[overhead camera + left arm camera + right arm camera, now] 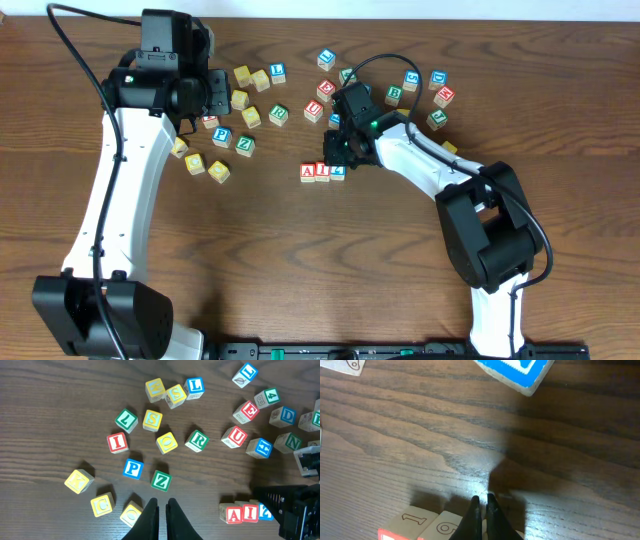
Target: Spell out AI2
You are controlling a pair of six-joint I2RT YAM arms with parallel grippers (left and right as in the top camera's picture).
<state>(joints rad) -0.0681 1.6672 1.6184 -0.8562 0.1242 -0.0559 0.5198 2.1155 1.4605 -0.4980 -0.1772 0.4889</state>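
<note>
Hovers low over the counter (pixel 420 435) with the right fingers (pixel 479 512) clenched tip to tip on nothing. Finds A (pixel 308 172), I (pixel 322 171) and 2 (pixel 338 171) side by side and touching, just under and to the left of those fingertips, reading AI2 from the front edge. Cannot tell whether the tips touch 2.

Looks, as a judgement, like a finished word. Suggests the pinched tips are there to nudge or square the row, not to lift anything: closed tips slide in beside one block without catching its neighbour.

Holds the left fingers (pixel 157 514) pinched almost closed too, equally empty, well apart from the row. Seems parked over the spare blocks so as not to crowd the right arm (pixel 292 505).

Shows spares close round the left fingers: Z (pixel 161 480) just ahead, P (pixel 133 468) ahead and to the left, a yellow block (pixel 131 514) just beside on the left. Shows a blue block (pixel 515 370) well ahead of the right fingers, with bare wood between.

Blocks nothing for a straight lift away. Risks only a knock to 2, nearest the right fingers. Hides part of 2 behind the right arm in the left wrist view.
</note>
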